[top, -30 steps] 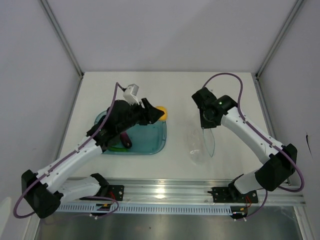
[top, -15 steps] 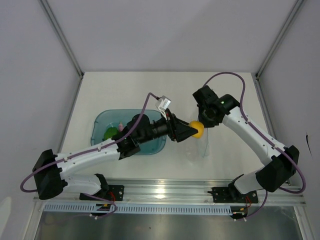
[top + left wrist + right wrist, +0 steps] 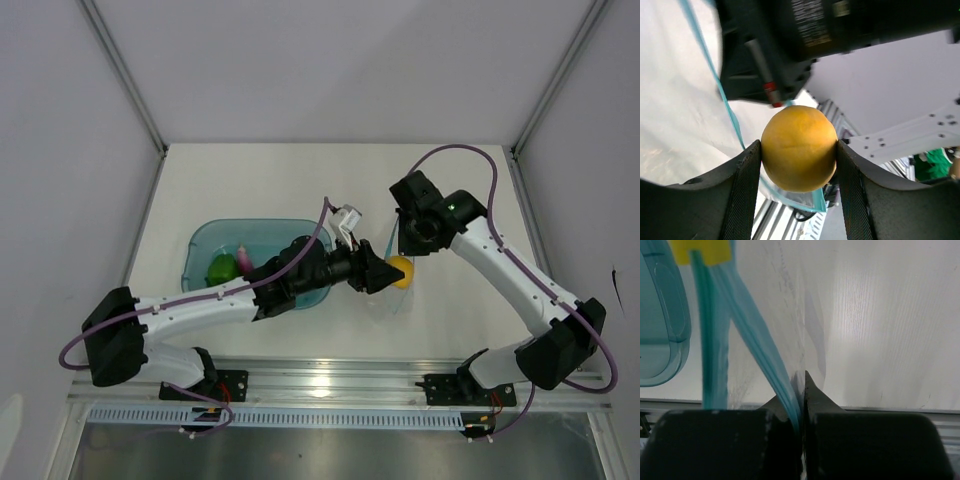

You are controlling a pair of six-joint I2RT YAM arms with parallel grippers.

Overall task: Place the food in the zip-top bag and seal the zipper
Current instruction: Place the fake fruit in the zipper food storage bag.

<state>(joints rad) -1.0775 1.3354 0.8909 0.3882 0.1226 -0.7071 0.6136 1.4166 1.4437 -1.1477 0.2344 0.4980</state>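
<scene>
**Operator:** Where's the fruit?

**Spotter:** Your left gripper [image 3: 388,271] pinches the round yellow-orange fruit [image 3: 799,148] between both fingers, just right of centre in the top view. It sits right beside the zip-top bag [image 3: 398,297]; I can't tell if it is inside.

**Operator:** And my other claw?

**Spotter:** Your right gripper [image 3: 803,382] is pressed together on the bag's edge, with the zipper [image 3: 782,385] running down into its jaws.

**Operator:** The other pieces?

**Spotter:** The green vegetable [image 3: 220,267] and the pink-purple piece [image 3: 243,258] lie in the teal tray [image 3: 200,245], left of centre.

**Operator:** Any writing?

**Spotter:** White print on a black label [image 3: 812,20], at the top of your left wrist view. It is too blurred to read.
</scene>
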